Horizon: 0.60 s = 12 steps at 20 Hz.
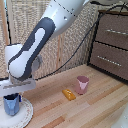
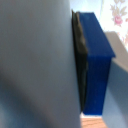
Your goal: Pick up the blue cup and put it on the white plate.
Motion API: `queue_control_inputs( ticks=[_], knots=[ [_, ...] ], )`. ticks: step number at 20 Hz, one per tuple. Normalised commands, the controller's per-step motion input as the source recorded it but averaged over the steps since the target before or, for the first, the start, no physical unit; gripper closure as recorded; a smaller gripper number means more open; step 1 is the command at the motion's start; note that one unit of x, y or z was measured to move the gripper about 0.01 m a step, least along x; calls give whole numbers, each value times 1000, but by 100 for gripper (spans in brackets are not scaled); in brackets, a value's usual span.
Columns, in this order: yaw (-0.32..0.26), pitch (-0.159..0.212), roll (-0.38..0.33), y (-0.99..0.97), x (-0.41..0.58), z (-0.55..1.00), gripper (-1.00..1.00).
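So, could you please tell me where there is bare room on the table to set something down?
Bare wood lies in front of the pink cup and orange object, away from the drawers. It is crowded at the exterior view's left, where the gripper holds the blue cup over the white plate.

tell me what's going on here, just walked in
A single robot arm has its hand down around the blue cup, right over the white plate at the exterior view's left. The cup looks to be at or just above the plate; contact can't be confirmed. The wrist view shows a finger pressed against the cup's wall, so it seems gripped. A pink cup and a small orange object sit apart on the wooden table.
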Motion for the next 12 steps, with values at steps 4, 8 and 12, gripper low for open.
queue_control_inputs(
  ticks=[4,8,12],
  knots=[
    [21,0,-122,-308,-7,746,-100],
    [34,-46,-146,-306,59,691,-100],
    [63,-147,-138,-344,182,583,-100]
  ],
)
